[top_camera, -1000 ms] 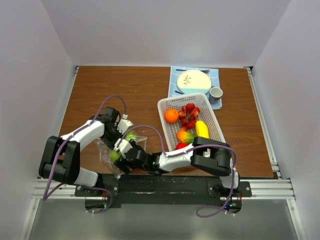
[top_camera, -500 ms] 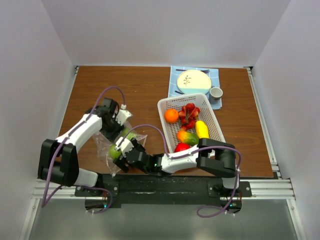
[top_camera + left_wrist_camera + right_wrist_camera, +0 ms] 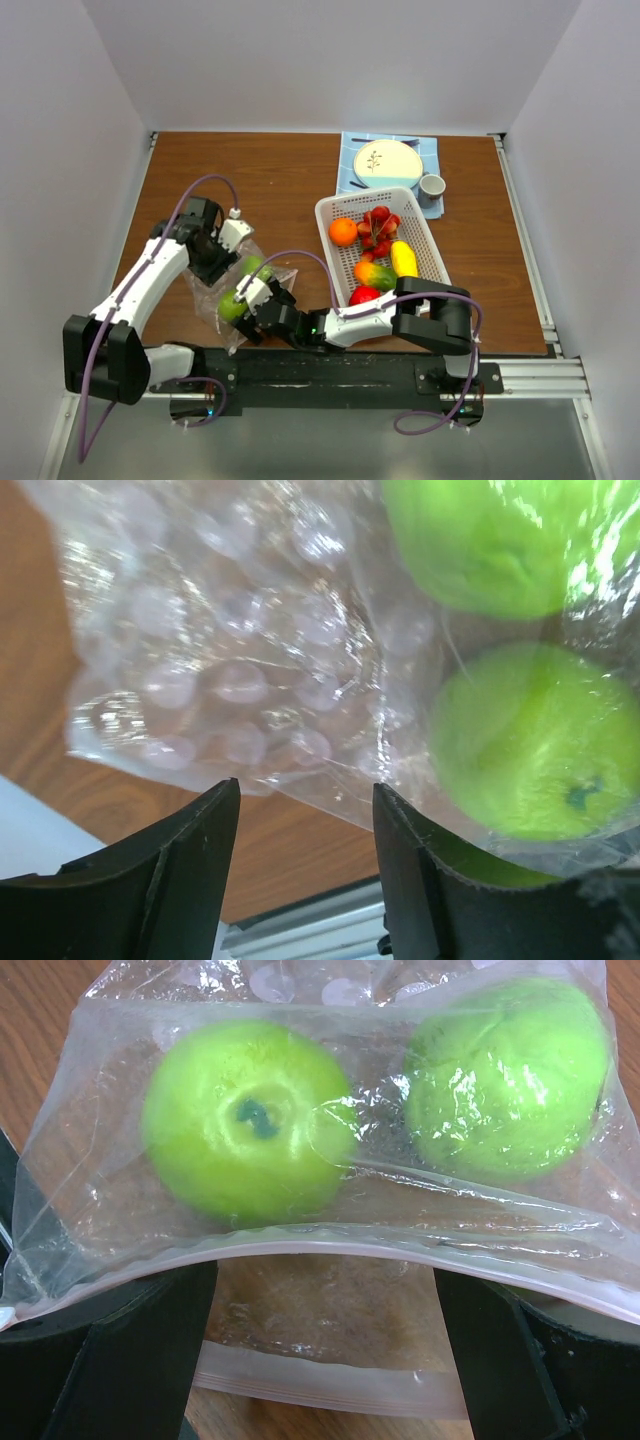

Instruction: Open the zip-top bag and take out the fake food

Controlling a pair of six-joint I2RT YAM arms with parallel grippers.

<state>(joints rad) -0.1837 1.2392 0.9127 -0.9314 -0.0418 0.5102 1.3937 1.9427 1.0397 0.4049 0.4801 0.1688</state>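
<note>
Drawing back beyond the bag (image 3: 205,295), the left gripper (image 3: 305,800) hangs released; the right gripper (image 3: 320,1300), likewise released, faces its parted mouth, green fruits (image 3: 245,1120) still inside.

Wooden table (image 3: 300,180), white perforated basket (image 3: 431,250), plate (image 3: 387,162) and cup (image 3: 432,185) on blue mat (image 3: 347,160) at far edge

**Two-arm manipulator: outward appearance.**
The left arm (image 3: 150,275) and right arm (image 3: 360,318) are formed of smooth white shell links joined by black joint housings, and a thin purple cable (image 3: 205,183) is looped along each. Both are mounted on a black base plate (image 3: 320,368), which is carried on a silver slotted rail (image 3: 540,375). The fingers of the left gripper (image 3: 305,795) and right gripper (image 3: 320,1280) are matte black, broad and straight along the inner edges.
</note>
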